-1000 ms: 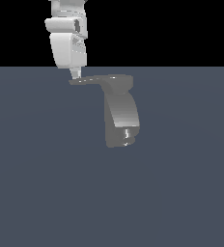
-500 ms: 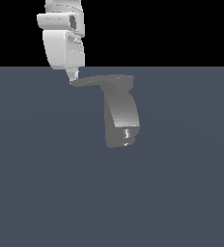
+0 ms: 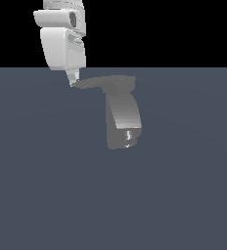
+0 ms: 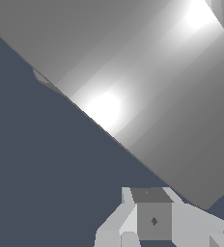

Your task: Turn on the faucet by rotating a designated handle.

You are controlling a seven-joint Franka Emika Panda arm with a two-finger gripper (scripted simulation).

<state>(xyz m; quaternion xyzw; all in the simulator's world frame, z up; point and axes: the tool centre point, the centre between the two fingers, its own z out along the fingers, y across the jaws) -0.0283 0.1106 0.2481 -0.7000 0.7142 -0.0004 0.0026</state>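
The faucet (image 3: 123, 122) is a chunky, glossy grey body standing on the dark floor in the exterior view. Its handle (image 3: 103, 83) is a thin flat lever reaching from the top toward the exterior view's left and tapering to a point. My gripper (image 3: 72, 78) comes down from above, its narrow tip touching the handle's pointed end. The fingers look pressed together with nothing between them. In the wrist view the handle's broad shiny surface (image 4: 147, 87) fills most of the picture, with the fingertips (image 4: 152, 219) right beside its edge.
A flat dark blue-grey floor (image 3: 47, 185) lies all around the faucet. The white arm (image 3: 61, 39) rises above the handle's tip against a black background.
The white hand has shifted slightly toward the exterior view's left while staying at the handle's tip. The handle has barely moved, and the faucet body is unchanged.
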